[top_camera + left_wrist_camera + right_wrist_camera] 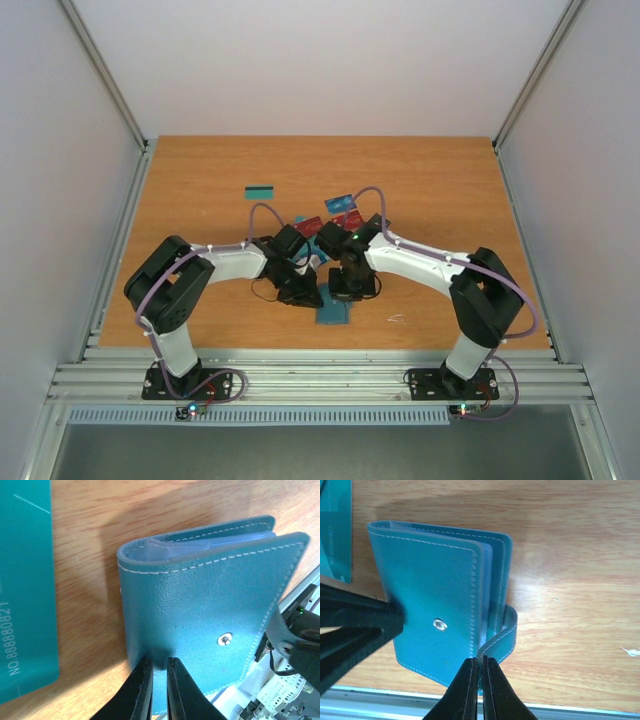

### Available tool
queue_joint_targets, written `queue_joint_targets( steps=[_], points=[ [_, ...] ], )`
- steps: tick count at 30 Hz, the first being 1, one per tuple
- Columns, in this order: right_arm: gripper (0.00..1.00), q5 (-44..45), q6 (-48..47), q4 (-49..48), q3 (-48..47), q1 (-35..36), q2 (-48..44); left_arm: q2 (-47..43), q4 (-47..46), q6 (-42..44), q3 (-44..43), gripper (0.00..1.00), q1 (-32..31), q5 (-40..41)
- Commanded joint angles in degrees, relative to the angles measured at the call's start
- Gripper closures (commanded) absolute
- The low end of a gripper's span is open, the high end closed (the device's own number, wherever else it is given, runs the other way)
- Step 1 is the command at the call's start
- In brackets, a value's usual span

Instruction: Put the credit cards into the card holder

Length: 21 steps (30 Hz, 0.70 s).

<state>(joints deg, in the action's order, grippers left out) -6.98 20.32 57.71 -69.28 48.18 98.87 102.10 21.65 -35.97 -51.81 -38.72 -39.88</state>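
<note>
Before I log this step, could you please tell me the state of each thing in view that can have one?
card holder: folded over, unfastened.
strap: unsnapped, curling clear of the stud.
left gripper: shut on the card holder's edge.
right gripper: shut on the strap's end.
teal card: flat on the table, outside the holder.
red and blue cards: on the table, outside the holder.

I see the black-and-white left arm (235, 262) and right arm (415, 262) boxing in the teal leather card holder (333, 314); the brown wooden table (450, 190) lies open to its right.
</note>
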Motion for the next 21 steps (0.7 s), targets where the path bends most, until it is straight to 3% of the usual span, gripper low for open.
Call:
queue_joint_targets(
  steps=[1,8,17,21],
  points=[
    [0.99,1.12,-1.36,1.22,2.68,-1.03,-4.00,0.85,3.06,0.80,-0.66,0.89,-0.09,7.36],
    [0.99,0.25,-2.96,-2.62,9.44,-3.07,-7.49,-3.25,6.63,1.75,-2.34,0.87,-0.07,9.93],
    [0.99,-1.80,-6.07,-7.42,15.82,-4.97,-10.13,-12.73,15.38,7.06,-6.53,0.69,-2.29,16.56],
    [0.99,-1.39,-6.50,-7.01,16.41,-5.40,-11.82,-14.00,15.89,9.84,-8.45,0.66,-4.39,15.63]
  ],
)
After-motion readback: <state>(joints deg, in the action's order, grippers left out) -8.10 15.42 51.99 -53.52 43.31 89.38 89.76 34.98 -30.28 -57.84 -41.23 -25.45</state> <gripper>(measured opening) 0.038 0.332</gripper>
